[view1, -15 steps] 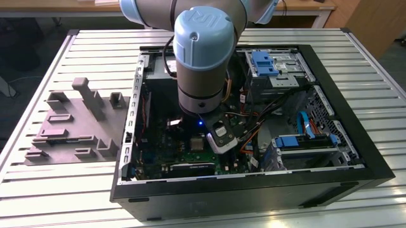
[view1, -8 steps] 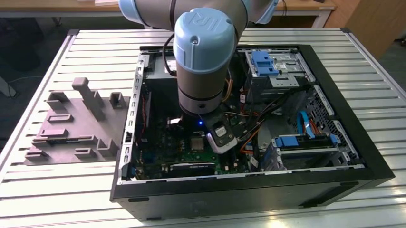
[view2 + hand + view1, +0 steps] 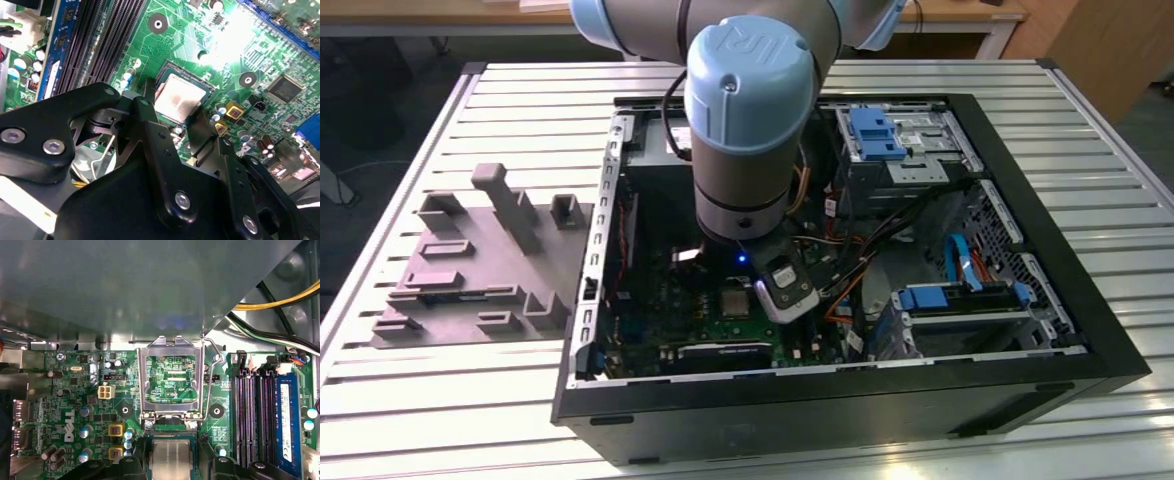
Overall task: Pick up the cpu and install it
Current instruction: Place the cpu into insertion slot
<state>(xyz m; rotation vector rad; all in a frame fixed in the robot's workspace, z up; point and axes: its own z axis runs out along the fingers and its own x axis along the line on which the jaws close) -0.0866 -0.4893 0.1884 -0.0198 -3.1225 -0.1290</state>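
Note:
The cpu (image 3: pixel 179 99) is a pale silvery square lying flat in the black socket on the green motherboard (image 3: pixel 165 35). It also shows in the first wrist view as the cpu (image 3: pixel 171 462) and in the exterior view as the cpu (image 3: pixel 736 303), just under the arm (image 3: pixel 747 120). My gripper (image 3: pixel 175 111) stands over it, one black finger (image 3: pixel 146 107) on each side, with thin gaps to the chip's edges, so it is open. The socket's metal load plate (image 3: pixel 170 347) stands tilted up behind the chip.
The open black PC case (image 3: pixel 1067 300) lies on a slatted white table. Memory slots (image 3: pixel 255 415) run beside the socket and yellow and black cables (image 3: pixel 280 301) hang close by. Blue-tabbed drive bays (image 3: pixel 878 132) sit at the case's right in the exterior view. A grey fixture block (image 3: pixel 467 265) sits at the exterior view's left.

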